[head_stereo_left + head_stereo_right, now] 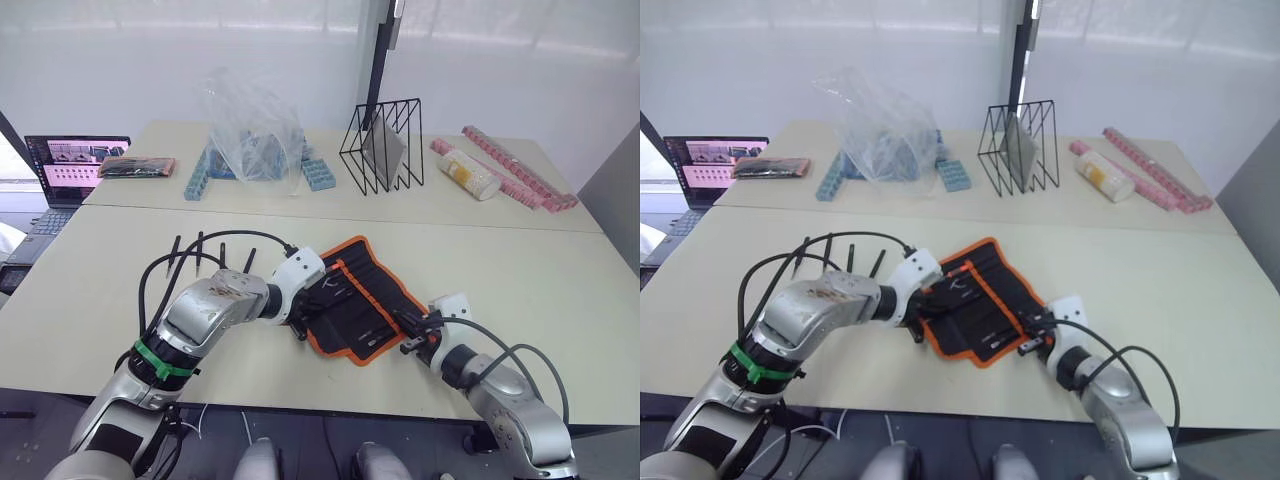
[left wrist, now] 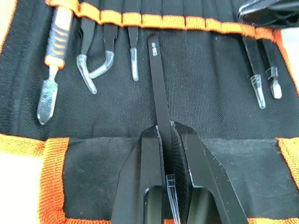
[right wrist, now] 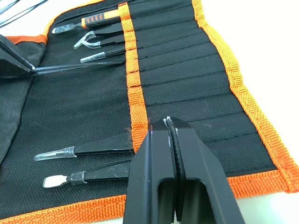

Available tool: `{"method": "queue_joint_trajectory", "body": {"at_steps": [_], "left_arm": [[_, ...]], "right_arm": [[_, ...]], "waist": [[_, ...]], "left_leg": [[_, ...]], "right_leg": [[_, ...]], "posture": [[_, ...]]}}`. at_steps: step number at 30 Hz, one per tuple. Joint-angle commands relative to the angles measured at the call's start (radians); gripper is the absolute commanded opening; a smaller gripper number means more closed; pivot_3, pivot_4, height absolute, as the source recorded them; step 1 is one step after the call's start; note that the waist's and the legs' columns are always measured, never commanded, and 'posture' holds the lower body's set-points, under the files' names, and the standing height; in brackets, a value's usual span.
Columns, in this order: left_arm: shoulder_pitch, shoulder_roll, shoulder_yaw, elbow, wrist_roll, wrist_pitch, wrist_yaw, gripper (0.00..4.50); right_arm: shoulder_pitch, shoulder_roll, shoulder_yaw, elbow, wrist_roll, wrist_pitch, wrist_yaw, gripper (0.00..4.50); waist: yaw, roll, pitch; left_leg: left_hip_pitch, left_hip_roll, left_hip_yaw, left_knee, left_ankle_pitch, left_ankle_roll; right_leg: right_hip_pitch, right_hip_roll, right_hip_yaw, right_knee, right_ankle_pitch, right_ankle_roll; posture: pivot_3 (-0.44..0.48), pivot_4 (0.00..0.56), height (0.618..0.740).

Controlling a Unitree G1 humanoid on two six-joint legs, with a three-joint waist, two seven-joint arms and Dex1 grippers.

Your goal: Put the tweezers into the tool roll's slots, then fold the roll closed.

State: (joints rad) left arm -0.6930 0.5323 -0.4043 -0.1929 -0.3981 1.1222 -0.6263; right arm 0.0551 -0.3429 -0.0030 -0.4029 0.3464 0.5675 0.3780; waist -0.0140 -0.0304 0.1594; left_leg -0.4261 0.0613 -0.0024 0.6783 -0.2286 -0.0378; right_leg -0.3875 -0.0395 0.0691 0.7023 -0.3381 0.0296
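- The black fabric tool roll with orange trim (image 1: 358, 298) is seen lying unfolded on the pale desk (image 1: 520, 270), near the desk's front edge, with open desk surface to its right and behind it.
- The left pincer (image 2: 164, 133) is closed on a slim black pointed tweezer (image 2: 158, 79), held over the roll's inner face; the tweezer's blunt end is pointed at the orange stitched band of the narrow sewn slots (image 2: 187, 9), and its clear-capped tip sits between the fingers.
- Small pale markings are seen on the tweezer's blunt end; they cannot be read.
- Already seated in slots: an orange-handled metal spudger (image 2: 55, 56), a black tweezer with a bent clear-capped tip (image 2: 100, 63), and straight capped tweezers (image 2: 133, 56) beside it.
- The right pincer (image 3: 172, 125) is closed, with nothing between its fingers, over the orange band at the roll's right end, just beside two seated tools (image 3: 84, 161).
- More loose black tweezers (image 1: 200, 250) lie on the desk to the left of the roll.
- At the desk's far side, well apart: a black wire rack (image 1: 385, 145), a crumpled clear plastic bag (image 1: 250, 125), and an open laptop (image 1: 70, 165).
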Motion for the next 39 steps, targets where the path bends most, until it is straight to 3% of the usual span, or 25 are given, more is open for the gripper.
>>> {"method": "queue_joint_trajectory", "body": {"at_steps": [1,20,30,39], "left_arm": [[-0.038,-0.01,-0.01,0.007,0.027,-0.021,-0.017,0.0],[-0.133,-0.134,-0.076,0.2,0.153,-0.143,-0.074,0.0],[-0.179,-0.264,-0.073,0.469,0.25,-0.332,-0.082,0.0],[-0.163,-0.264,-0.053,0.471,0.28,-0.35,-0.113,0.0]], "right_arm": [[0.035,0.005,0.045,0.003,-0.01,0.043,-0.005,0.03],[0.038,0.023,0.057,-0.005,-0.025,0.041,-0.013,0.03],[0.038,0.024,0.065,0.001,-0.032,0.034,-0.003,0.03],[0.043,0.025,0.067,0.01,-0.038,0.023,-0.002,0.03]], "waist": [[0.0,0.0,0.0],[-0.002,0.0,0.0],[-0.002,0.0,0.0],[0.0,0.0,-0.001]], "left_leg": [[0.0,0.0,0.0,0.0,0.0,0.0],[0.0,0.0,0.0,0.0,0.0,0.0],[0.0,0.0,0.0,0.0,0.0,0.0],[0.001,0.0,0.0,0.001,0.0,0.0]], "right_leg": [[0.0,0.0,0.0,0.0,0.0,0.0],[0.0,0.0,0.0,0.0,0.0,0.0],[0.0,0.001,0.0,0.0,0.0,0.0],[0.001,0.001,0.0,0.0,0.0,0.0]], "posture": [[0.0,0.15,0.689],[0.0,0.15,0.689],[0.0,0.15,0.689],[0.0,0.15,0.689]]}}
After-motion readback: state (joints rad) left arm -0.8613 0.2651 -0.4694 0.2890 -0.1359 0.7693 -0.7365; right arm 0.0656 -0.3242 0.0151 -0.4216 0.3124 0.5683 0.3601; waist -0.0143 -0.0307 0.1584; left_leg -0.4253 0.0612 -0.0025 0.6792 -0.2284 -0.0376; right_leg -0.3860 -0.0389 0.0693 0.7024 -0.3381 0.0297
